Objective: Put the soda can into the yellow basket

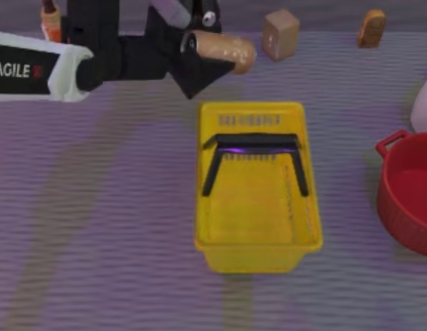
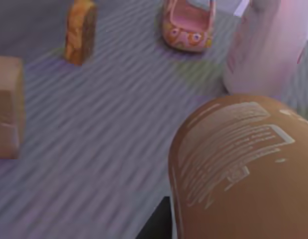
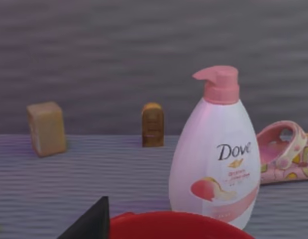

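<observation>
The soda can [image 1: 223, 52], tan-orange with pale markings, lies sideways in the air with my left gripper [image 1: 199, 61] shut on it. It hangs just behind the back left corner of the yellow basket [image 1: 258, 258]. The basket stands at the table's middle, with its black handle folded across it. In the left wrist view the soda can [image 2: 243, 169] fills the near corner beside one dark fingertip [image 2: 156, 226]. My right arm is out of the top view. Its gripper shows only as a dark corner [image 3: 91, 221] in the right wrist view.
A red pot [image 1: 410, 193] stands at the right edge, with a white pump bottle [image 3: 216, 164] behind it. A tan block [image 1: 280, 33] and a small brown loaf [image 1: 372, 27] are at the back. A pink slipper [image 2: 188, 22] lies beyond. An orange bottle [image 1: 51, 21] is at the back left.
</observation>
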### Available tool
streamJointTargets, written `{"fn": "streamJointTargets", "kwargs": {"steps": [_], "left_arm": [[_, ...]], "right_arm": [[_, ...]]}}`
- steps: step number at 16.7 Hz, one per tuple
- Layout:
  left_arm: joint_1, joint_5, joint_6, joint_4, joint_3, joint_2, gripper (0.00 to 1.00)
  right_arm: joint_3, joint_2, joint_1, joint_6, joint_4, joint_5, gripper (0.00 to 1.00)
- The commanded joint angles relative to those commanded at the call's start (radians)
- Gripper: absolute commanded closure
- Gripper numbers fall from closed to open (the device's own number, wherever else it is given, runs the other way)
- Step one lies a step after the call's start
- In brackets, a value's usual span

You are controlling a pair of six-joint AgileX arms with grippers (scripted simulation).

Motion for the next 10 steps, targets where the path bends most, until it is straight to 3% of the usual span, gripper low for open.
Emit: {"fn": "streamJointTargets", "kwargs": {"steps": [5,8,10], "left_arm": [[-0.028,0.255,-0.117,0.362,-0.125,-0.083,1.0],[-0.035,0.332,-0.147,0.458,-0.159,-0.12,1.0],[-0.036,0.341,-0.15,0.469,-0.163,-0.125,1.0]], "right_arm": [[0.0,0.0,0.0,0.0,0.0,0.0,0.0],[0.0,0.0,0.0,0.0,0.0,0.0,0.0],[0.0,0.0,0.0,0.0,0.0,0.0,0.0]]}}
